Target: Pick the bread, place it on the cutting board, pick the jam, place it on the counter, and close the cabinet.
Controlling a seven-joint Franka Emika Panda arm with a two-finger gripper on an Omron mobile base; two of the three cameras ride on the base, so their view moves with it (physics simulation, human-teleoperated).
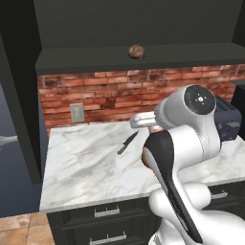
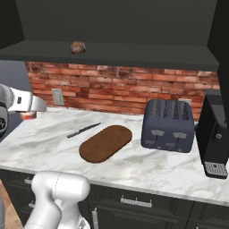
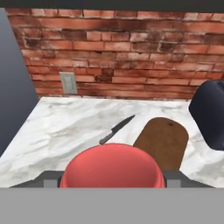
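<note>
Step in hand: jam leg. The jam [image 3: 113, 166] is in the hand [image 3: 112, 180], carried over the bench [image 1: 86, 162]. Bread leg looks skipped or undone, judging by where the roll sits.
Hand state: pinching the jam, one dark finger each side of the red jar in the hand view; jar sits tight betw. them, red body right up at the camera.
Jam: in the hand, above the marble, not yet touching it. A red sliver shows under the wrist in the right base view.
Bread [image 1: 136, 51]: on the cabinet [image 1: 134, 28] shelf, well above the hand and further back toward the wall.
Cutting board [image 3: 162, 141]: ahead of the hand, slightly to its right, bare, flat on the bench.
Knife [image 3: 116, 129]: ahead of the hand, just beside the board's left edge, apart from it.
Toaster [image 2: 168, 125]: far right of the hand, past the board.
Next move needs: lower the jar straight down onto bare marble short of the knife and board, base flat, then spread the fingers.
After that: bread to board, cabinet shut.
</note>
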